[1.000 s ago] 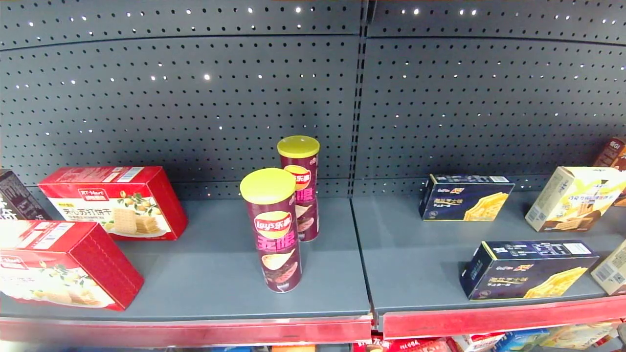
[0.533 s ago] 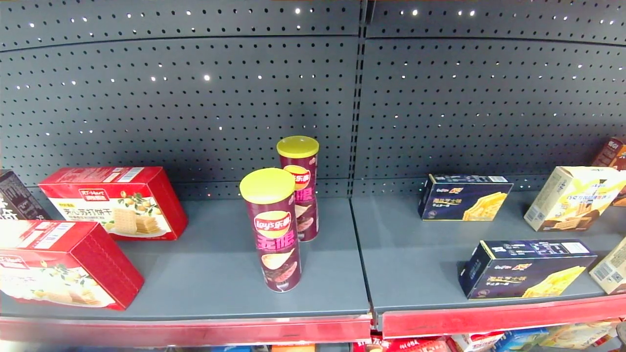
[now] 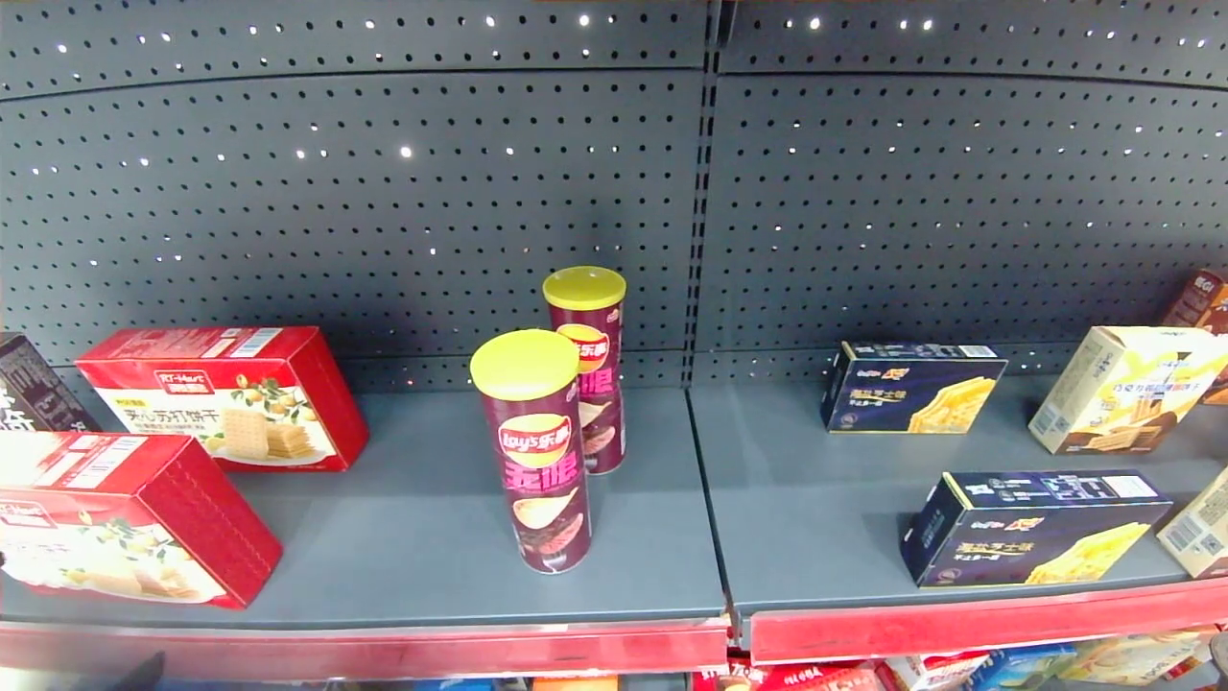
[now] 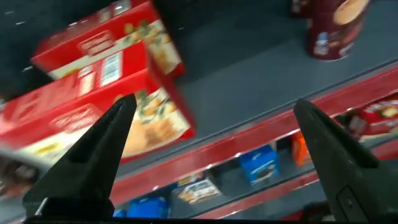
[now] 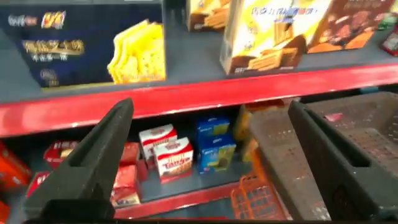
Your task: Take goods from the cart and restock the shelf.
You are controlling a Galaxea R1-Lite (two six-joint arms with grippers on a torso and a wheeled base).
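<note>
My left pincer [image 4: 211, 155] hangs before the front edge of the grey metal shelf [image 3: 413, 537], at its left end. Its two black fingers are spread wide with nothing between them, and it points nearly level towards the two red rectangular biscuit boxes [image 4: 93, 81] lying there, one in front of the other. My right pincer [image 5: 211, 155] is held low before the glossy red price rail [image 5: 186, 96] at the shelf's right end. It is just as wide apart and just as empty, and it faces the rail and the small red-and-white and blue packets [image 5: 186, 152] on the tier below. Near it is the brown mesh cart basket [image 5: 348, 143]; I cannot tell what lies in it. On the shelf, two maroon cylindrical crisp cans with yellow lids stand upright near the middle. The front can [image 3: 535, 461] is just ahead of the rear can [image 3: 590, 374], which stands close to the perforated back panel [image 3: 384, 211]. To the right lie two navy rectangular cracker boxes [image 3: 1036, 528], one behind the other and well apart. Beyond them is a cream and yellow carton [image 3: 1122, 389], tilted.
</note>
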